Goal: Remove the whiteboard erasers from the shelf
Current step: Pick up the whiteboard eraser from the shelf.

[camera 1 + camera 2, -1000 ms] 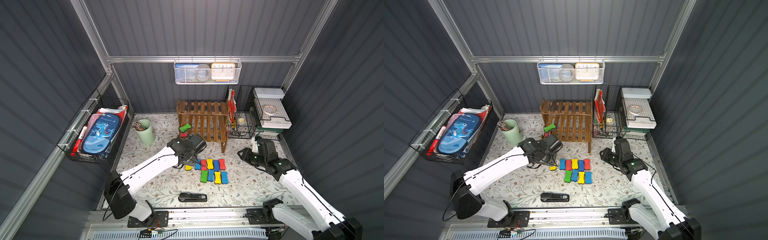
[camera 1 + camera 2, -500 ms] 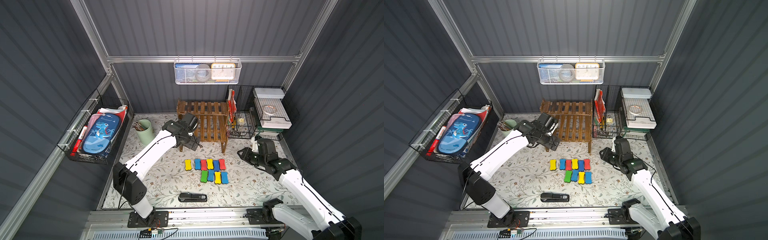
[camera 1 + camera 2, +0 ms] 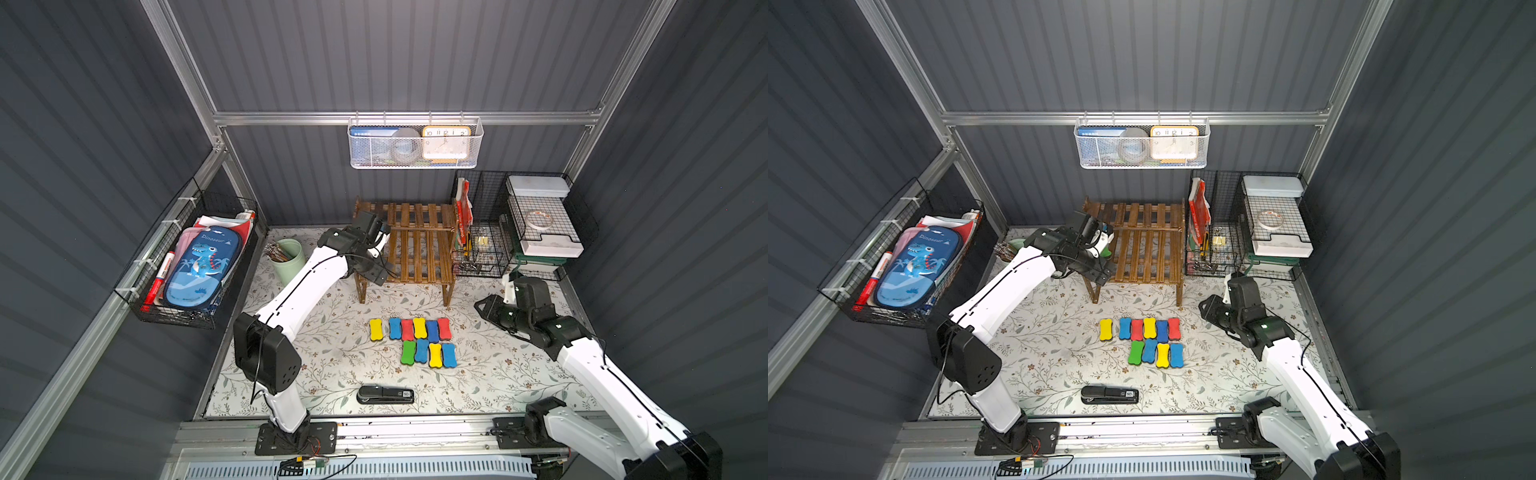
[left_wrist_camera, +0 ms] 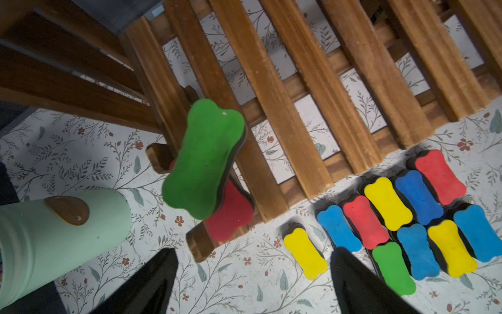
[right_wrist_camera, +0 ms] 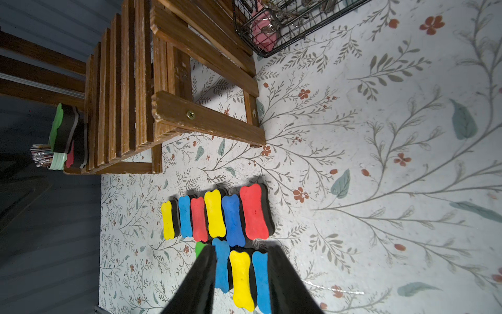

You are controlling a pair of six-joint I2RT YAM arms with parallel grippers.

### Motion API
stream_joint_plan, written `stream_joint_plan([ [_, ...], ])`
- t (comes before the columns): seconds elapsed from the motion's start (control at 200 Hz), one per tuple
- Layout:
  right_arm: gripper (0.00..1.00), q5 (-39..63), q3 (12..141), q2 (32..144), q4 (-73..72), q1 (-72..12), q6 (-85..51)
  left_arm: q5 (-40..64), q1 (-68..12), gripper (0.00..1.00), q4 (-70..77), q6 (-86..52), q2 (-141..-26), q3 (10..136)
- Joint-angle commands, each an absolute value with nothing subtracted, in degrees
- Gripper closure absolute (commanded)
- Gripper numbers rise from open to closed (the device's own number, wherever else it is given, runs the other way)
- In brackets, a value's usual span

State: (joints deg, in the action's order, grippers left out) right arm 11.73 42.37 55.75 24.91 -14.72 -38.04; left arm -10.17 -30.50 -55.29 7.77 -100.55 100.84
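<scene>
The shelf (image 3: 419, 245) of brown slats stands at the back of the mat, seen in both top views. At its left end a green eraser (image 4: 203, 160) lies tilted on a red eraser (image 4: 231, 214). My left gripper (image 4: 252, 252) hovers above that end, open, with nothing between its fingers; in a top view it is mostly hidden by its wrist (image 3: 1102, 245). Several whiteboard erasers (image 3: 415, 338) lie in two rows on the mat in front of the shelf. My right gripper (image 5: 242, 248) hangs open and empty to the right of the rows (image 3: 482, 307).
A black stapler (image 3: 385, 395) lies near the front edge. A pale green cup (image 3: 287, 259) of pens stands left of the shelf, close to my left arm. A black wire organizer (image 3: 490, 232) stands right of the shelf. A white mesh basket (image 3: 415, 143) hangs on the back wall.
My left arm has left a yellow eraser at the left end of the rows and swung back up to the shelf's left end, its gripper now wide open. The right arm has not moved.
</scene>
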Motion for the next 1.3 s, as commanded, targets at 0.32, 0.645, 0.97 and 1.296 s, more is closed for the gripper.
stream_joint_plan([
  [0.32, 0.64, 10.76, 43.23, 56.16, 25.4, -14.24, -37.36, -7.84, -27.87, 0.1, -49.7, 10.72, -101.34, 99.8],
  [0.645, 0.63, 10.8, 43.36, 56.53, 25.31, -13.98, -37.52, -9.91, -27.69, 0.09, -43.86, 11.7, -100.55, 94.68],
  [0.97, 0.63, 10.8, 43.25, 56.65, 25.22, -13.91, -37.62, -12.81, -27.69, 0.08, -38.76, 11.25, -100.28, 91.46],
  [1.296, 0.63, 10.48, 43.13, 56.56, 25.4, -13.92, -37.54, -12.57, -27.69, 0.23, -38.56, 11.88, -102.25, 92.18],
])
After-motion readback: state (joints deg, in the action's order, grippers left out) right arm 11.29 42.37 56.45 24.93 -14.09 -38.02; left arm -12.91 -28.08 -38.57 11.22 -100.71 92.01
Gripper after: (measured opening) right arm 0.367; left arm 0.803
